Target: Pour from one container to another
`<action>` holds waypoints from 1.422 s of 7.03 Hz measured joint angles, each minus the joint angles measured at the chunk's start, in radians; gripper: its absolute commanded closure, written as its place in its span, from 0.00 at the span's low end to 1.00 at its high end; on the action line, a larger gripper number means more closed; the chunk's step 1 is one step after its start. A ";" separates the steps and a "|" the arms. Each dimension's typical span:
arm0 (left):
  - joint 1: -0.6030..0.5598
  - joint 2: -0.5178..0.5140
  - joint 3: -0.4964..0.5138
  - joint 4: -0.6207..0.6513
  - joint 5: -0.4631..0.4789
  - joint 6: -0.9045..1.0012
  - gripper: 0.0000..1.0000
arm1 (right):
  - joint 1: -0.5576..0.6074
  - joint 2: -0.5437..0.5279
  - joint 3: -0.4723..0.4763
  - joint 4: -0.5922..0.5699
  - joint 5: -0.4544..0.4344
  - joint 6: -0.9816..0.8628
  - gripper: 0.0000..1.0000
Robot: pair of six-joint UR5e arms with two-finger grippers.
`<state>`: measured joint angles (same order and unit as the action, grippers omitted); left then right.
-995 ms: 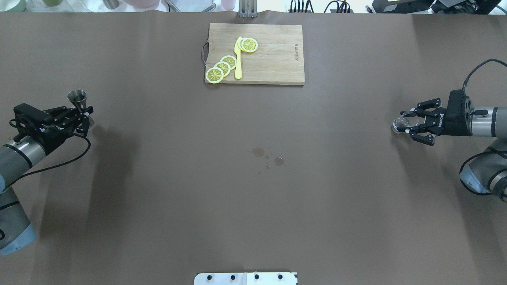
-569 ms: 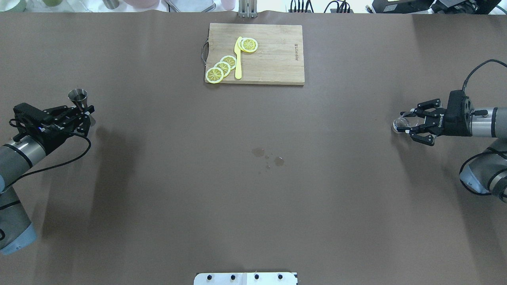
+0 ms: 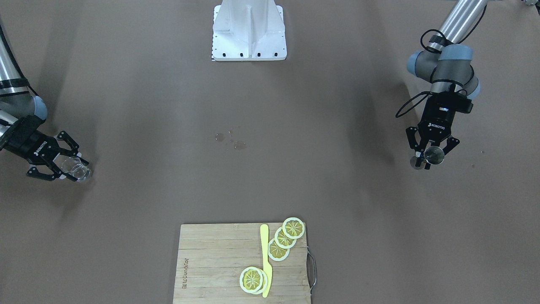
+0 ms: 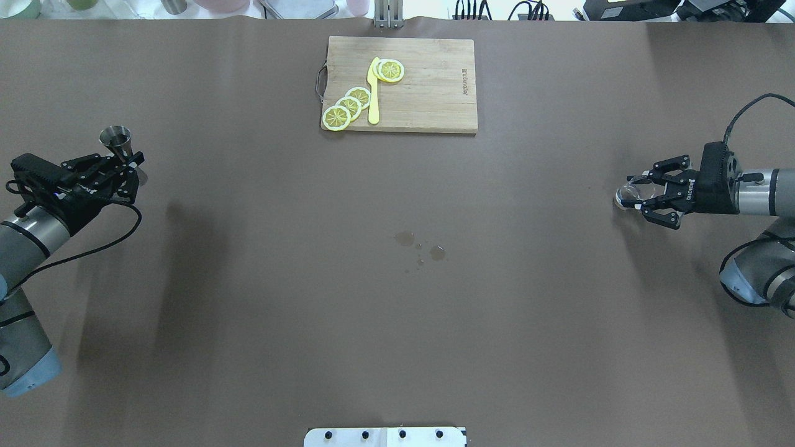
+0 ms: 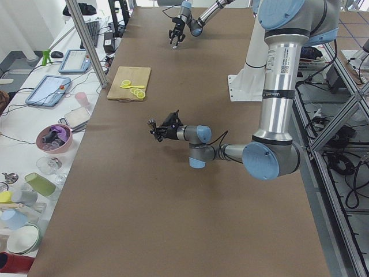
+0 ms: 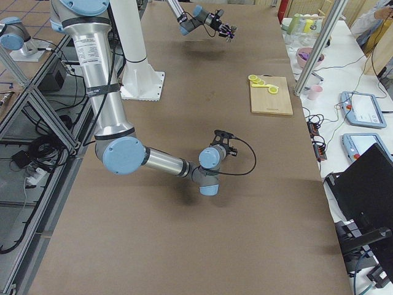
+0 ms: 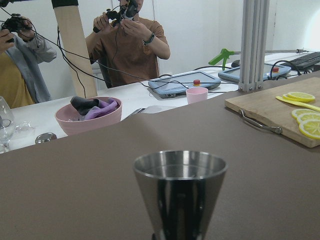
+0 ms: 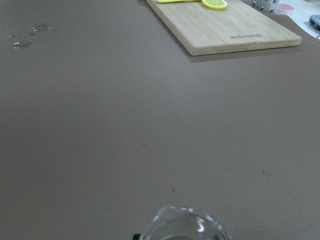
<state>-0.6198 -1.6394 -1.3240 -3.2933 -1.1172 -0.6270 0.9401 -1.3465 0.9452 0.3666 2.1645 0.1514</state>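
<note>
My left gripper (image 4: 133, 172) is shut on a steel jigger (image 4: 117, 138) that it holds upright at the table's left side; the jigger's rim fills the bottom of the left wrist view (image 7: 180, 190). In the front-facing view that gripper (image 3: 427, 159) and jigger (image 3: 433, 155) are on the right. My right gripper (image 4: 639, 195) is shut on a small clear glass (image 4: 626, 196) at the table's right side, also seen from the front (image 3: 79, 170). Only the glass's rim (image 8: 183, 226) shows in the right wrist view.
A wooden cutting board (image 4: 428, 87) with several lemon slices (image 4: 348, 107) and a yellow knife (image 4: 373, 93) lies at the far middle. A few water drops (image 4: 420, 246) wet the brown table's centre. The robot's white base plate (image 4: 385, 437) is at the near edge.
My left gripper has lifted the jigger a little higher. The right gripper with the glass has stayed almost still.
</note>
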 measured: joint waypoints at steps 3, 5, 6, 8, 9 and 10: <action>0.003 0.005 0.047 -0.036 0.141 0.004 1.00 | -0.006 0.001 -0.001 -0.001 0.000 -0.005 0.75; 0.018 0.005 0.070 -0.037 0.216 0.004 1.00 | -0.013 0.000 -0.002 0.000 0.000 -0.005 0.64; 0.029 0.002 0.077 -0.030 0.230 0.003 1.00 | -0.014 0.001 -0.002 -0.001 0.000 -0.005 0.53; 0.058 -0.001 0.086 -0.018 0.245 -0.020 1.00 | -0.014 0.001 -0.002 -0.001 0.000 -0.002 0.28; 0.068 -0.002 0.089 -0.016 0.248 -0.056 1.00 | -0.014 0.001 -0.002 -0.001 0.000 -0.001 0.00; 0.073 -0.002 0.090 -0.016 0.252 -0.082 1.00 | -0.014 0.002 -0.002 0.000 0.000 0.002 0.00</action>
<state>-0.5464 -1.6418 -1.2341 -3.3091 -0.8657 -0.7086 0.9257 -1.3444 0.9434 0.3664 2.1648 0.1529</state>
